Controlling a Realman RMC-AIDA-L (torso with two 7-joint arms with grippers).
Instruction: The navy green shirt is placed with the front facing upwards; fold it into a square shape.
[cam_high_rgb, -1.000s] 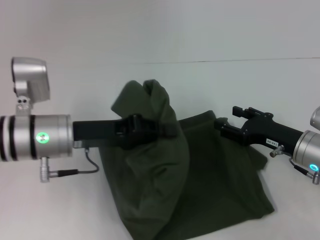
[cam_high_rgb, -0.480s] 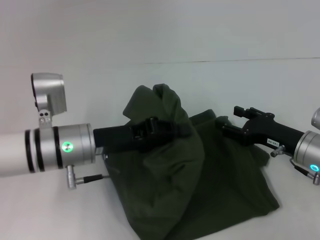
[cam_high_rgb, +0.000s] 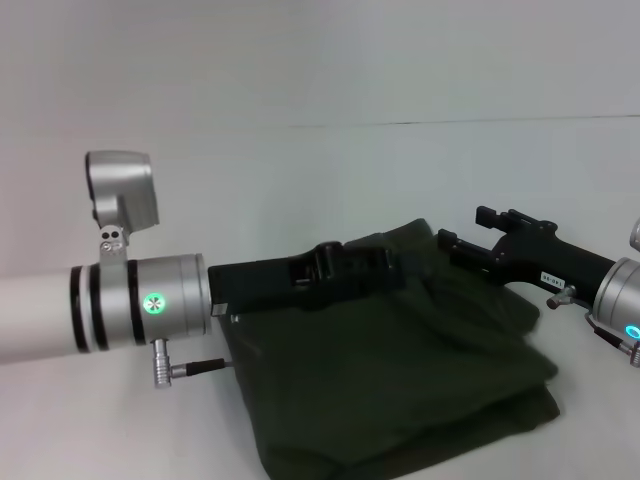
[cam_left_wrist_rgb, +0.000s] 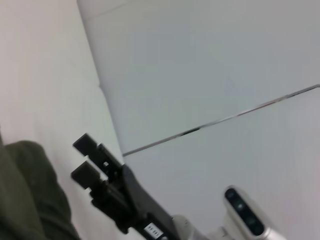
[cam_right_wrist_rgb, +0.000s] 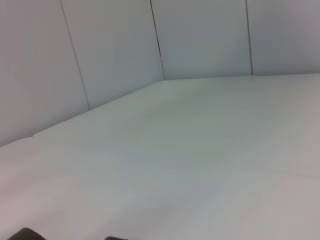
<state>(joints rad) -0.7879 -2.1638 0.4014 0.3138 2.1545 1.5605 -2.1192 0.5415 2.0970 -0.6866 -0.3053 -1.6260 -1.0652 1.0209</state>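
Note:
The navy green shirt (cam_high_rgb: 400, 380) lies low on the white table as a folded, layered heap, plain green side up, with no lettering showing. My left gripper (cam_high_rgb: 395, 270) reaches in from the left and rests over the heap's far edge, its tip against a raised fold. My right gripper (cam_high_rgb: 460, 226) hovers open just beyond the shirt's far right corner, holding nothing. In the left wrist view a corner of the shirt (cam_left_wrist_rgb: 20, 200) shows beside the right gripper (cam_left_wrist_rgb: 80, 159), whose two fingers stand apart.
The white table (cam_high_rgb: 300, 170) stretches behind and to the left of the shirt. A seam (cam_high_rgb: 450, 122) runs across the far table surface. A grey cable (cam_high_rgb: 195, 368) hangs from my left wrist near the shirt's left edge.
My left arm has moved right and down. The fold of shirt it carried high has come down flat over the rest. The right gripper has stayed almost in place.

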